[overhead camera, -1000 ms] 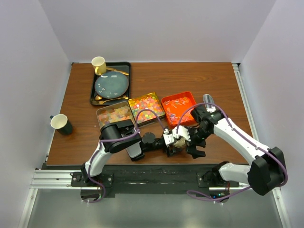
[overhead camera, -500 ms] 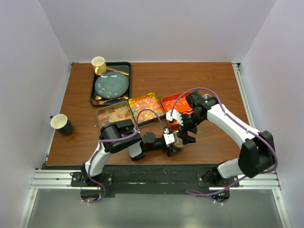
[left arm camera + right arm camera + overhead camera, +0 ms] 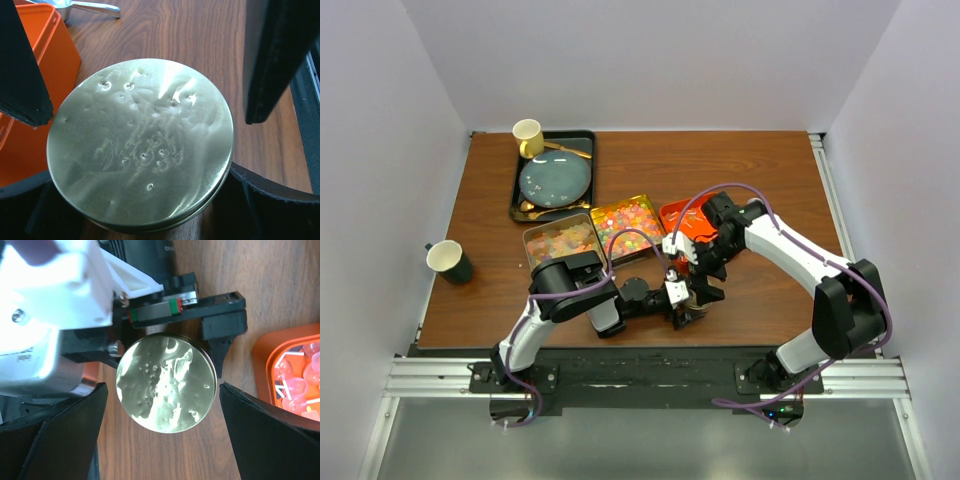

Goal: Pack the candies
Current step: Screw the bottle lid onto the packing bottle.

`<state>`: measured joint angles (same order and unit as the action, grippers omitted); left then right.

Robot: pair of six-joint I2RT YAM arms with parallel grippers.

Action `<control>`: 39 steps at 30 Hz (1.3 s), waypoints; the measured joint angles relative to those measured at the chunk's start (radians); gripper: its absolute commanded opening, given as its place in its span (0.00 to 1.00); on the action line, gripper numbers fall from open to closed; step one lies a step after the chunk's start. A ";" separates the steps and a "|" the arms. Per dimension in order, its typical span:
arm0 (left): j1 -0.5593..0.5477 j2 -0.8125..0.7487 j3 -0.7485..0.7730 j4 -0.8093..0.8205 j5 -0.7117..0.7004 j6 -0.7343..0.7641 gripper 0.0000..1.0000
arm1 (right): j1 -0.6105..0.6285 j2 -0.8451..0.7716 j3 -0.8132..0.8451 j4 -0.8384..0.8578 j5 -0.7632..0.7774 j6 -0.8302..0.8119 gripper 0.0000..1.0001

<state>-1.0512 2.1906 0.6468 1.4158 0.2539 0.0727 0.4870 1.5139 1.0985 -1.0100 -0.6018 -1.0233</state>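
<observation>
The candies lie in three tins: pastel ones in a silver tin (image 3: 560, 240), multicolour ones in a gold tin (image 3: 624, 226), red-white ones in an orange tin (image 3: 692, 218). The red-white ones also show in the right wrist view (image 3: 300, 385). A small round jar with a gold lid (image 3: 692, 297) stands near the front edge. My left gripper (image 3: 682, 303) is shut on the jar below the lid (image 3: 142, 145). My right gripper (image 3: 706, 272) hovers over it, open, with its fingers (image 3: 55, 430) apart on both sides of the lid (image 3: 167, 382).
A metal scoop (image 3: 85, 6) lies to the right of the orange tin (image 3: 30, 100). A black tray (image 3: 520, 205) at the back left holds a blue plate, a yellow cup (image 3: 527, 135) and gold cutlery. A dark cup (image 3: 448, 262) stands at the left edge.
My right gripper has swung from the jar's right side to over the lid, still open. The left gripper and the jar have not moved.
</observation>
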 measured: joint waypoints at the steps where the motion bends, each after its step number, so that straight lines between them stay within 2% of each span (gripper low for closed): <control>1: 0.000 0.000 0.000 0.000 0.000 0.000 0.00 | 0.002 0.000 0.000 -0.002 -0.002 -0.005 0.96; 12: 0.000 0.000 0.002 -0.003 -0.001 0.000 0.00 | 0.004 -0.014 -0.020 -0.008 -0.011 -0.040 0.96; 22: 0.000 0.000 0.004 -0.005 0.000 0.002 0.00 | 0.001 -0.149 -0.114 0.010 0.070 -0.067 0.96; 31: 0.001 0.002 0.004 -0.004 0.000 -0.005 0.00 | -0.002 -0.246 -0.173 -0.064 0.121 -0.067 0.96; 39: 0.002 0.002 0.004 -0.004 0.000 -0.004 0.00 | -0.026 -0.258 -0.179 -0.129 0.119 -0.020 0.96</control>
<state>-1.0496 2.1929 0.6510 1.4117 0.2543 0.0685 0.4610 1.2560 0.9199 -1.1393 -0.4824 -1.0431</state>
